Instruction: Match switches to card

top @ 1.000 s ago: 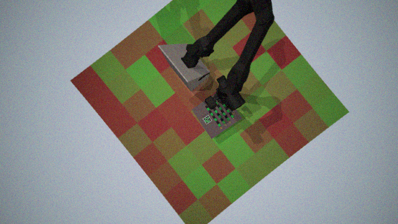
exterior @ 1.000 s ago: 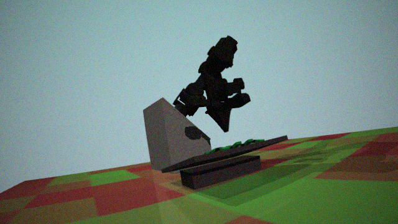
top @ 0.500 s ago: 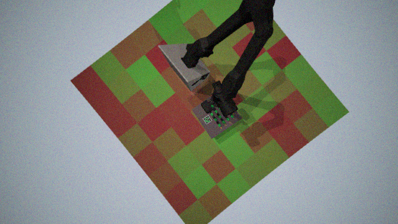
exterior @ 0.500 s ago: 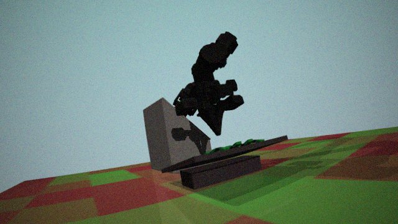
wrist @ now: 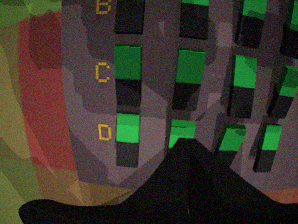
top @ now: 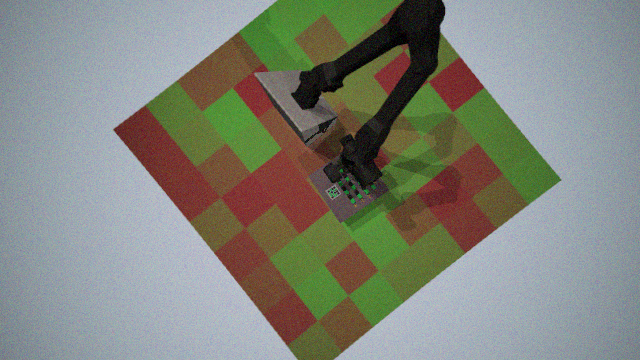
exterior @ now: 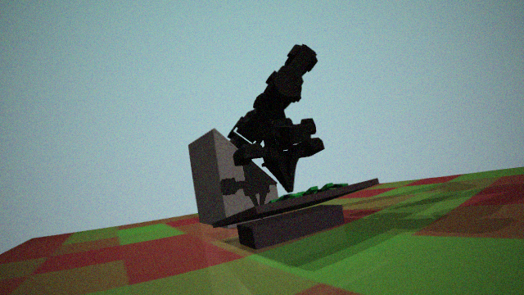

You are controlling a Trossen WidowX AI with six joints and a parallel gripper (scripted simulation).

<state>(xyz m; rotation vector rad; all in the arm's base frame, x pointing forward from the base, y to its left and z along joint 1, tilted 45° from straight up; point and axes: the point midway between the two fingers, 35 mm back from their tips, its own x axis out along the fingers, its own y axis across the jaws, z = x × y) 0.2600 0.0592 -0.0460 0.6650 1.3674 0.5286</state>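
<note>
My gripper [exterior: 291,191] [wrist: 185,145] is shut, with nothing visible between its fingertips. Its tips are over the second switch [wrist: 183,128] of row D and hide its nearer half; whether they touch it I cannot tell. The tilted dark panel [top: 342,214] [exterior: 368,183] [wrist: 155,102] carries the switches, each with a green far half and a dark nearer half. In the wrist view, the first row D switch [wrist: 127,140] and first row C switch [wrist: 128,75] show fully. The small card [top: 333,192] has green and dark squares, too small to read surely.
A grey block [top: 285,90] [exterior: 205,180] stands beside the panel, with the arm's base on it. A dark support [exterior: 295,225] lies under the panel. The arm's shadows fall on the chequered floor [top: 350,267] and on the panel.
</note>
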